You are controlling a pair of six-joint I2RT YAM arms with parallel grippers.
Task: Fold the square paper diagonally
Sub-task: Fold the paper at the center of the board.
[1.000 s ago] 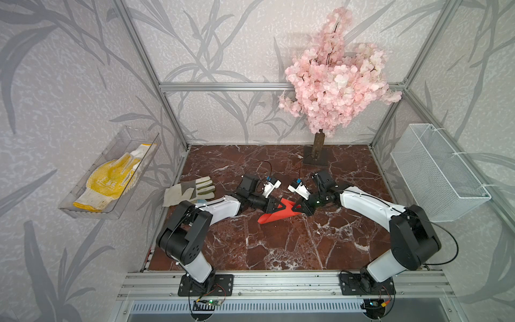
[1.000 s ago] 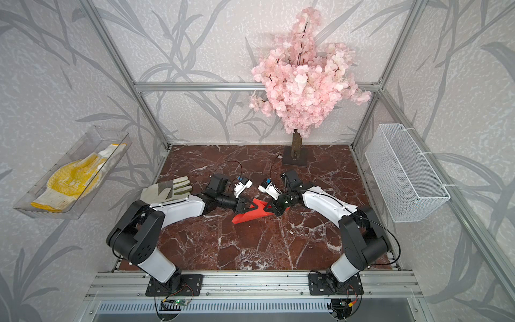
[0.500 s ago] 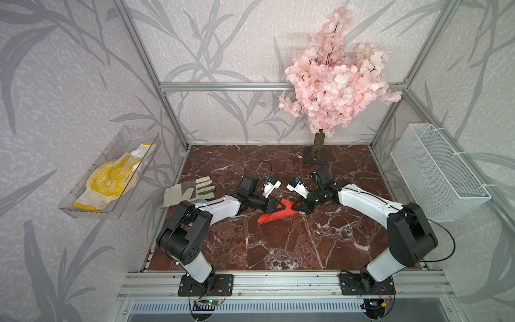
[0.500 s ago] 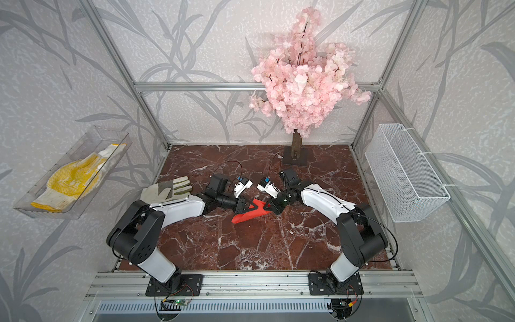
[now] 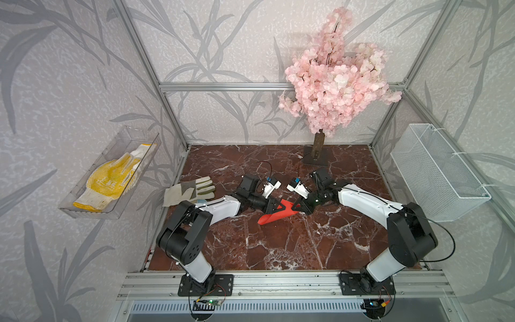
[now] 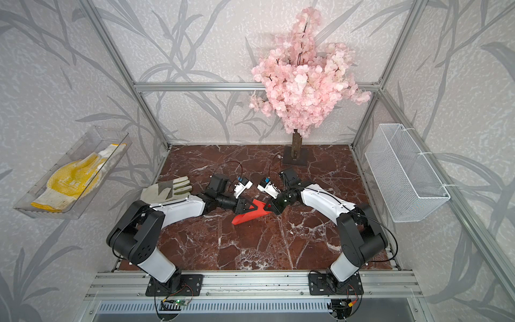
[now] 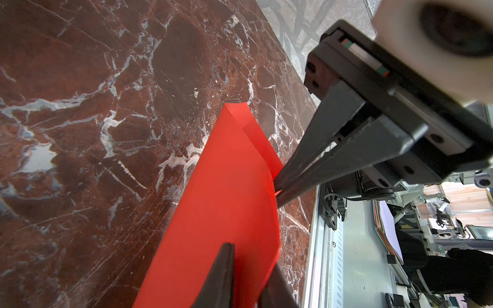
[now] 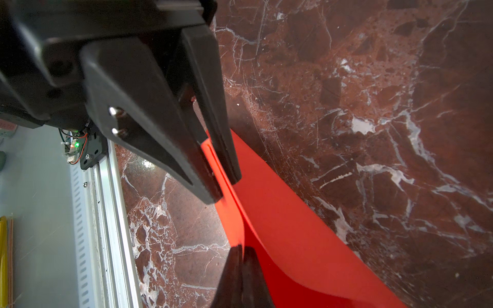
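Nearest the front, the bare red-brown marble table point(image 5: 250, 251) stretches well in front of the pink tree point(image 5: 334, 92). Further in, about midway between the front edge and the tree and a little to the tree's left, the paper point(image 5: 274, 215) is doubled over into a long red-orange strip; both top views point(image 6: 249, 215) show it. The end farther from the tree rests low on the table, and the end toward the tree is raised. The right gripper point(image 5: 299, 205), almost straight in front of the tree, has its fingers point(image 7: 304, 149) pressed together on the raised edge of the paper. The left gripper point(image 5: 279, 207) is just beside it, on the side away from the tree. Its fingers point(image 8: 149, 120) stand a narrow gap apart with the paper's edge running between them, and I cannot tell whether they pinch it. Further back and well to the tree's left, a pale glove point(image 5: 189, 191) lies flat on the table. The tree itself stands at the table's back edge.
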